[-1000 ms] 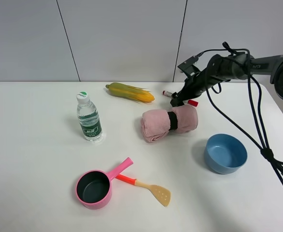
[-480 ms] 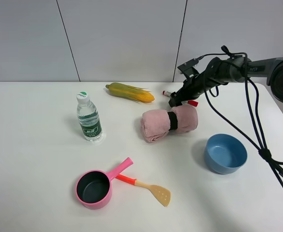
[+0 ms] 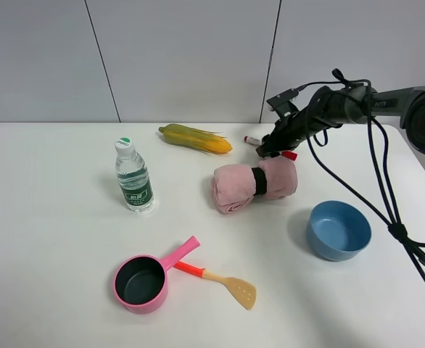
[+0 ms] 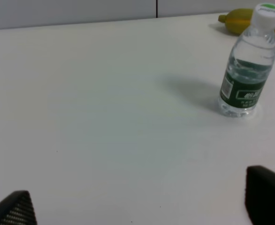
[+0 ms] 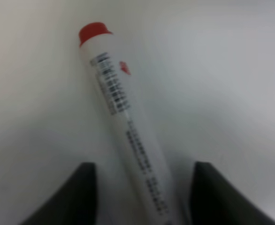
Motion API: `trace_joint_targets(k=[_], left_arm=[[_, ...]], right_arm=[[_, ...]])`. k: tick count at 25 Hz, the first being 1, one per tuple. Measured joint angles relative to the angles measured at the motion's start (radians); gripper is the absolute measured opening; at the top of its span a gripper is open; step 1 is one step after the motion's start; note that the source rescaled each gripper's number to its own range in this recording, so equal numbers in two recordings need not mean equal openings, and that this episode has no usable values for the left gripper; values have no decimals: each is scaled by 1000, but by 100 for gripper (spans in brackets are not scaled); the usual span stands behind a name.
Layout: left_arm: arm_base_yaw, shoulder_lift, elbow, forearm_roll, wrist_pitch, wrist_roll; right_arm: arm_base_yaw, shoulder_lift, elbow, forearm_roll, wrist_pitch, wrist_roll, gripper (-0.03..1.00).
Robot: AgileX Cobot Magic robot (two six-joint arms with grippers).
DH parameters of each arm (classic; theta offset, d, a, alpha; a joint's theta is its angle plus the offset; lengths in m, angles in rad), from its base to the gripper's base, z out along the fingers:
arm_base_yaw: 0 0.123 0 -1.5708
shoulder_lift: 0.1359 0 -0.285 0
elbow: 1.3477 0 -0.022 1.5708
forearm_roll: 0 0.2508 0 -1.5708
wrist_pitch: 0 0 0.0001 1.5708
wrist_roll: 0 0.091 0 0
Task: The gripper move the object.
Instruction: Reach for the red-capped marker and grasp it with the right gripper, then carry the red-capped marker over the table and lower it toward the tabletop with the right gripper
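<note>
Just beyond the rolled pink towel [image 3: 238, 186], right gripper [image 5: 143, 168], fingers apart either side of the red-capped marker pen [image 5: 114, 103]

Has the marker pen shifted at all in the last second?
No. In the high view the marker pen lies where it did, with the same gap to the corn and the same place behind the pink towel roll.

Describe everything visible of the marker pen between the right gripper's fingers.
The marker pen is slim, with a white plastic-looking barrel, dark print, a small red mark and red ends. It lies flat on the white table behind the pink towel roll, between the open right gripper's fingers, which seem not to touch it.
</note>
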Motion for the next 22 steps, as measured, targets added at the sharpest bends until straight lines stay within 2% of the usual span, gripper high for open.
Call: trace_joint_targets(k=[3, 4, 15, 19, 22], left_arm=[[0, 0, 0, 0, 0, 0], [0, 0, 0, 0, 0, 0], [0, 0, 0, 0, 0, 0], [0, 0, 0, 0, 0, 0], [0, 0, 0, 0, 0, 0]], right_arm=[[0, 0, -2, 1, 16, 2, 4], [0, 0, -2, 0, 16, 5, 0], [-11, -50, -2, -91, 57, 139, 0], [-15, -150, -2, -142, 151, 173, 0], [-15, -237, -2, -171, 274, 215, 0]])
